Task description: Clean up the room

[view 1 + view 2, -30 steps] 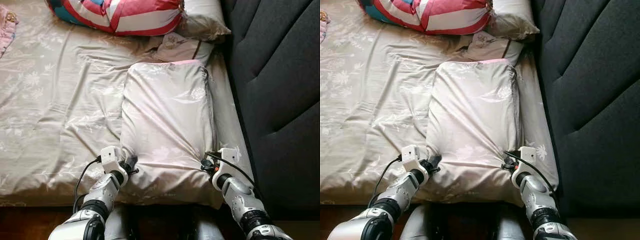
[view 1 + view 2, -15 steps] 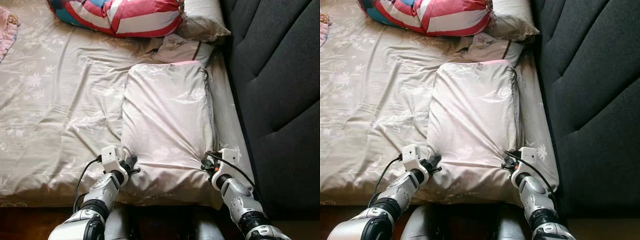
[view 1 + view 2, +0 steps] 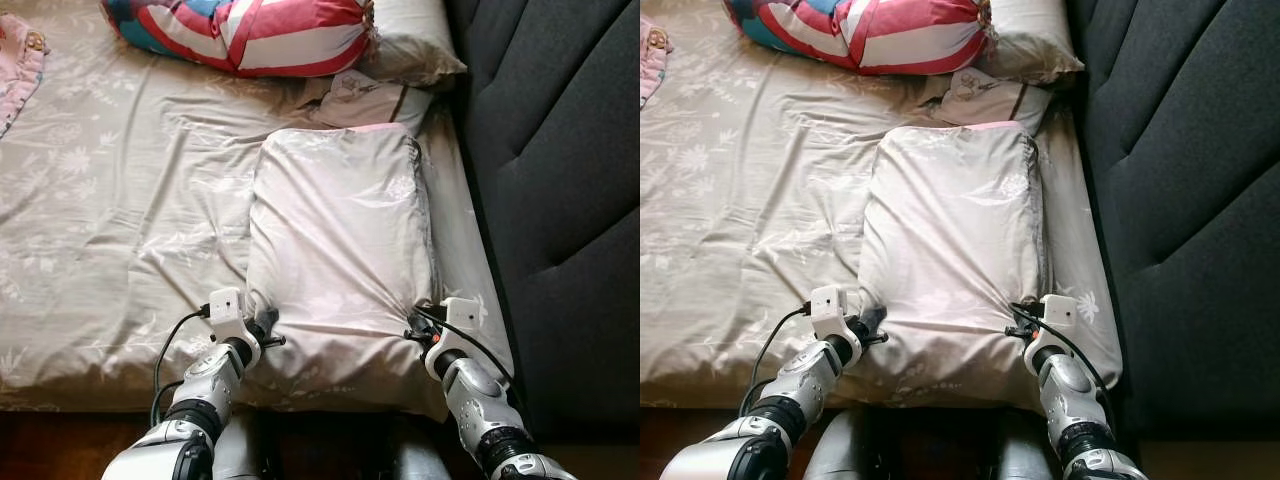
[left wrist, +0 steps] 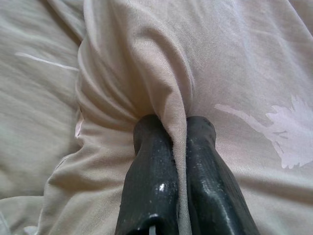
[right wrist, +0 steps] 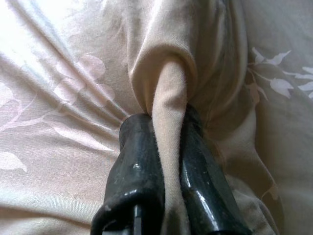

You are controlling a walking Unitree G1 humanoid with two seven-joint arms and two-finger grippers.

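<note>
Left claw (image 4: 178,128) and right claw (image 5: 166,122) pinch pillow (image 3: 340,240) beside headboard (image 3: 560,150).

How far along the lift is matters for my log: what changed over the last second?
Nothing visibly moved; the whole view shifted slightly, which is the camera. The left hand and right hand stay clamped on folds at the near corners of the pillow, which still lies flat on the bed.
</note>
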